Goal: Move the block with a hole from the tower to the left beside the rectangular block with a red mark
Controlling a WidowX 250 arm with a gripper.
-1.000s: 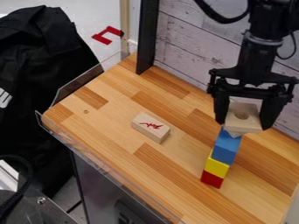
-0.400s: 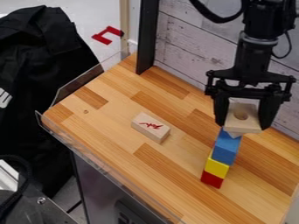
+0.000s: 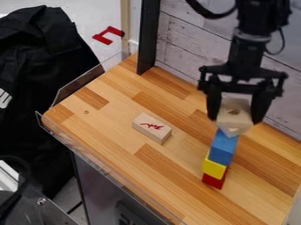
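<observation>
My gripper (image 3: 235, 119) hangs at the right, over the tower, shut on the pale wooden block with a hole (image 3: 233, 113), one finger on either side. A pale pointed part shows under that block, against the top of the blue block (image 3: 223, 148); whether it is a separate piece I cannot tell. Beneath the blue block come a yellow block (image 3: 214, 168) and a red block (image 3: 213, 181) on the table, the upper ones slightly offset from the red one. The rectangular block with a red mark (image 3: 152, 128) lies flat, left of the tower.
The wooden table (image 3: 117, 127) has a clear plastic rim (image 3: 117, 152) along its left and front edges. A black post (image 3: 147, 37) and a whitewashed plank wall (image 3: 187, 46) stand behind. Black cloth (image 3: 44, 52) lies beyond the left edge.
The gripper has shifted left with the holed block. The blue and yellow blocks have slid slightly left too, while the red block and the red-marked block have stayed put.
</observation>
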